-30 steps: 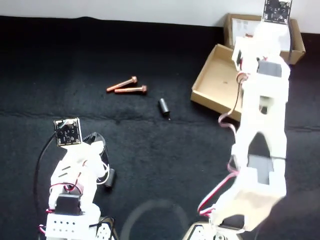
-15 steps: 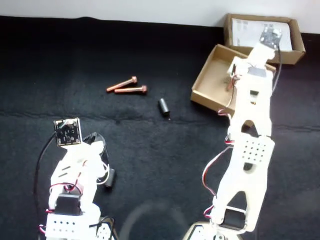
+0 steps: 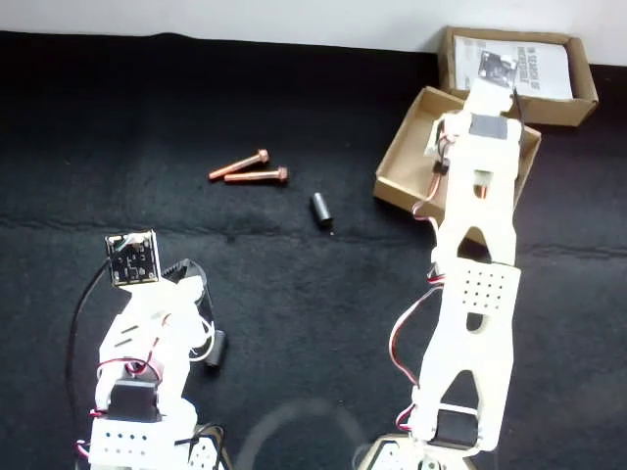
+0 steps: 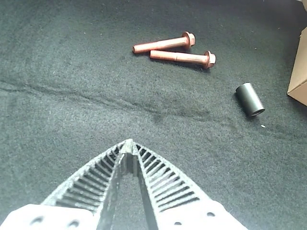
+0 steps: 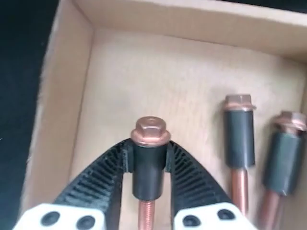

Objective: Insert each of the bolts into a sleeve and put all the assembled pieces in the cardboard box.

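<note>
Two copper bolts (image 3: 247,169) lie side by side on the black mat, with a loose black sleeve (image 3: 321,210) to their right. The left wrist view shows the bolts (image 4: 175,49) and the sleeve (image 4: 250,99) well ahead of my left gripper (image 4: 128,143), which is shut and empty. My right arm (image 3: 477,196) stretches over the open cardboard box (image 3: 416,162). In the right wrist view my right gripper (image 5: 149,155) is shut on a bolt with a sleeve on it (image 5: 149,165), held over the box floor (image 5: 144,81). Two assembled pieces (image 5: 239,139) lie in the box beside it.
A second cardboard box (image 3: 583,78) with a printed sheet stands at the back right, touching the first. My left arm (image 3: 147,333) rests at the front left. A corner of the box (image 4: 300,72) shows in the left wrist view.
My right arm has stretched out over the cardboard box, its wrist moving down. The left arm, the bolts and the loose sleeve have not moved.
</note>
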